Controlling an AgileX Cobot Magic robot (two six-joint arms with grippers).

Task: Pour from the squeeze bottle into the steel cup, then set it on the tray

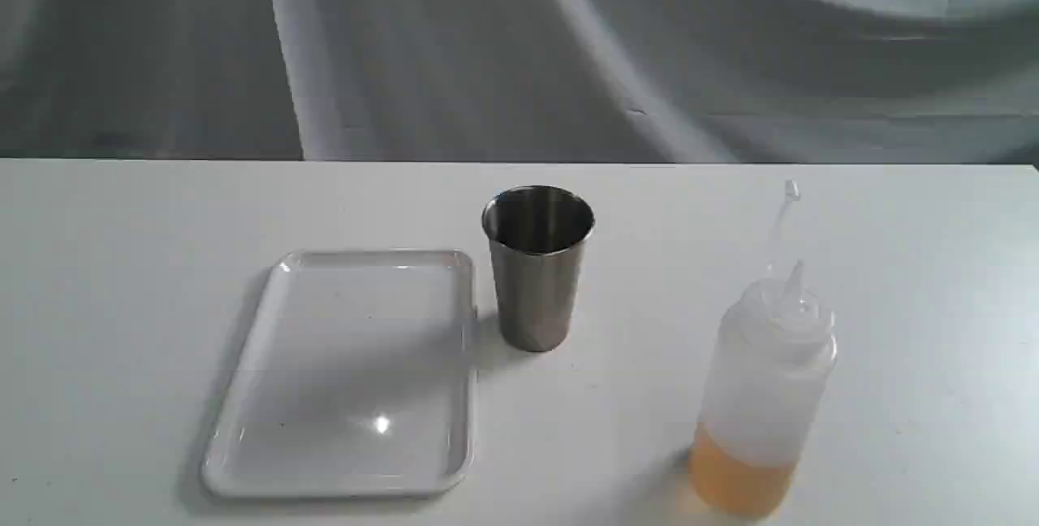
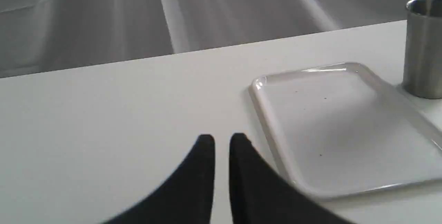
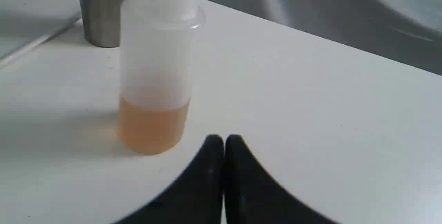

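Note:
The squeeze bottle [image 1: 763, 396] stands upright at the front right of the white table, a low layer of amber liquid inside and its tethered cap off the nozzle. The steel cup [image 1: 537, 266] is upright mid-table, just right of the empty white tray [image 1: 349, 372]. Neither gripper shows in the exterior view. In the right wrist view my right gripper [image 3: 224, 137] is shut and empty, a short way from the bottle [image 3: 155, 78], with the cup [image 3: 102, 9] behind it. My left gripper [image 2: 222, 137] is empty with only a slim gap between its fingers, beside the tray [image 2: 338, 127], well away from the cup [image 2: 423, 47].
A draped grey cloth [image 1: 519, 47] hangs behind the table's far edge. Bare tabletop [image 1: 933, 307] stretches right of the bottle and also left of the tray. A corner of the tray [image 3: 27, 20] appears in the right wrist view.

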